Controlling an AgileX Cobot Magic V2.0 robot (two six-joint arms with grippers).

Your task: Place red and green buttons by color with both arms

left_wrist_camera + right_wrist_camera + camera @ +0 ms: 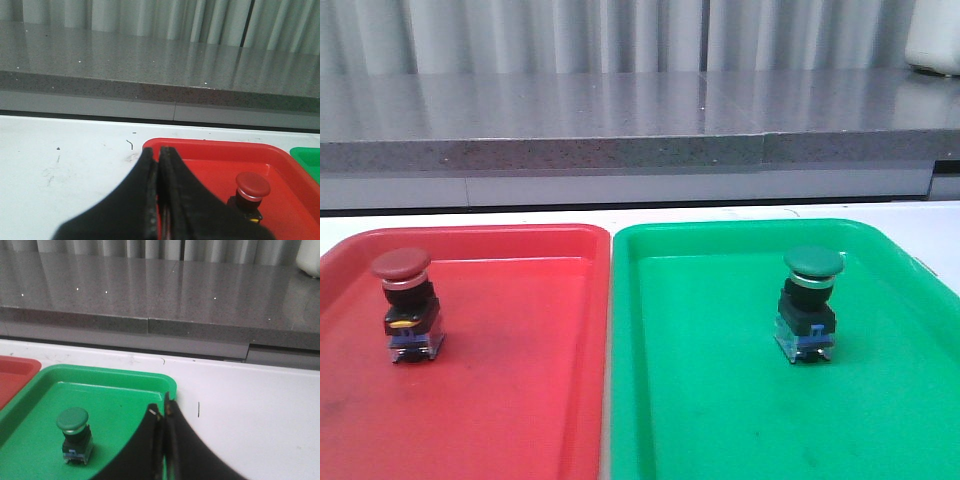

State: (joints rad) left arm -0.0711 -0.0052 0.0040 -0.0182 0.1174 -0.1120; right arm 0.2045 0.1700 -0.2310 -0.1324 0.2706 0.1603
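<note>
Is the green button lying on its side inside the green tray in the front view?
No, the green button stands upright on the floor of the green tray, with its round cap on top and its blue-clear base down.

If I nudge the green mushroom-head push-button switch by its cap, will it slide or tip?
Probably tip: the green mushroom-head push-button switch stands upright, its wide cap over a narrower black body and small base. It looks rigid. The green plastic tray looks smooth, so a low push likely slides it.

The red button [408, 305] stands alone at the left of the red tray [520, 400], leaving bare floor all around it. The green button [809, 303] stands likewise in the green tray [700, 400], only raised rims intervening.
</note>
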